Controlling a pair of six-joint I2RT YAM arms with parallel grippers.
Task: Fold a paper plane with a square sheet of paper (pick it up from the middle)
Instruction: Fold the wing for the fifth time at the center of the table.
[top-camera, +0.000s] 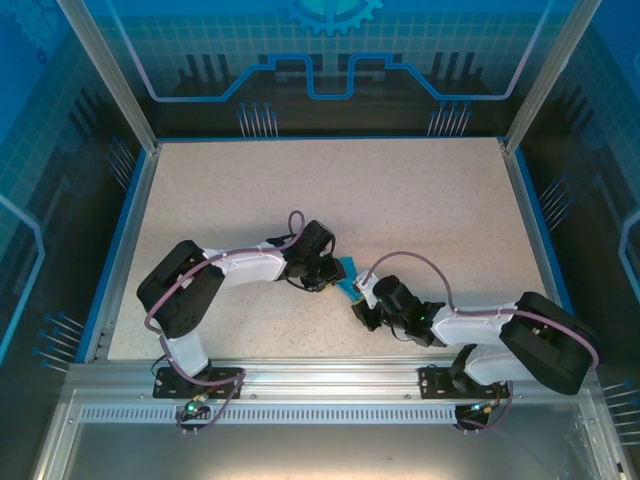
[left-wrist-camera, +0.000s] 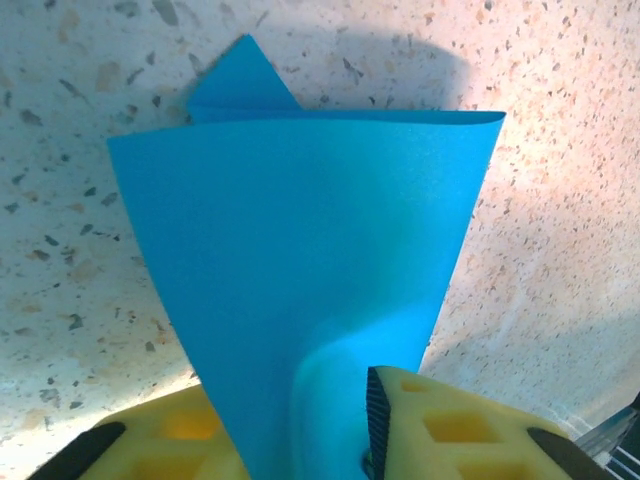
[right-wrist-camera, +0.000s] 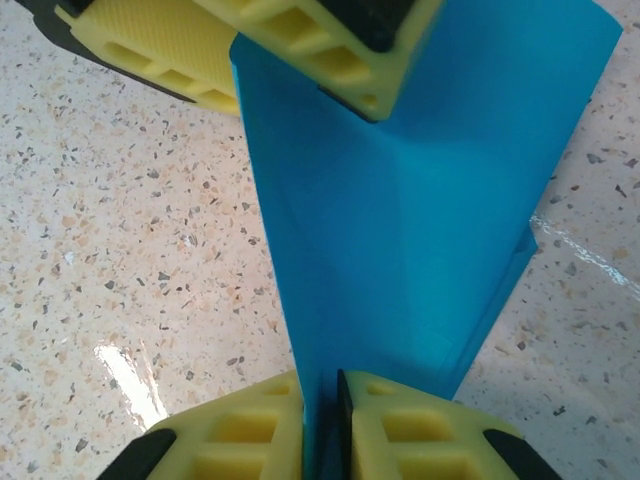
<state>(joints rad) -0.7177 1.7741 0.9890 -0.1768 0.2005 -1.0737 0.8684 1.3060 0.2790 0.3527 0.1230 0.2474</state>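
Note:
The paper plane (top-camera: 346, 272) is bright blue folded paper, held upright off the table between both grippers at mid-table. My left gripper (top-camera: 329, 271) reaches it from the left and my right gripper (top-camera: 361, 301) from the near right. In the left wrist view the paper plane (left-wrist-camera: 300, 230) widens away from my left gripper (left-wrist-camera: 305, 440), whose yellow jaws close on its bulging narrow end. In the right wrist view the paper plane (right-wrist-camera: 420, 220) stands in the narrow slit of my right gripper (right-wrist-camera: 320, 430). The left gripper's fingers (right-wrist-camera: 300, 40) stand apart around its far end.
The speckled beige table (top-camera: 400, 190) stretches bare behind and beside the grippers. A blue rim and metal frame posts (top-camera: 110, 80) border it. An aluminium rail (top-camera: 320, 375) with both arm bases runs along the near edge.

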